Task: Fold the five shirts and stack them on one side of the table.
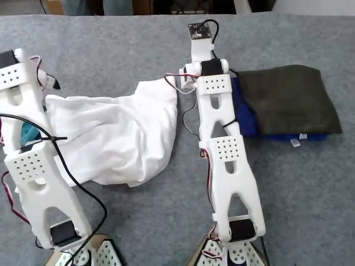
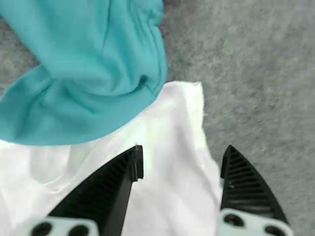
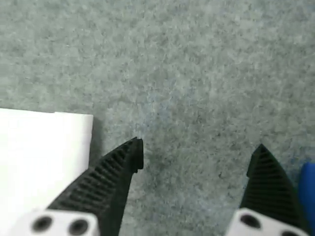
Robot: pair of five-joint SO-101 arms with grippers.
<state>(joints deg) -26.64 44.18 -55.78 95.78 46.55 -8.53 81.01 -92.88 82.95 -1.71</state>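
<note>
Fingers spread on both arms; four shirts: white, teal, olive, blue

You are looking at a grey, felt-like surface that runs from the near edge to the far one. Past its far edge you can see a brown object at the far left and a pale patch at the far right.

Holding the left arm stretched forward along the left edge of the high view, pointing the left gripper downward with jaws partly open, clasping nothing. Holding the right arm extended straight ahead up the middle, wrist bending downward, presenting the right gripper gaping wide and empty.
</note>
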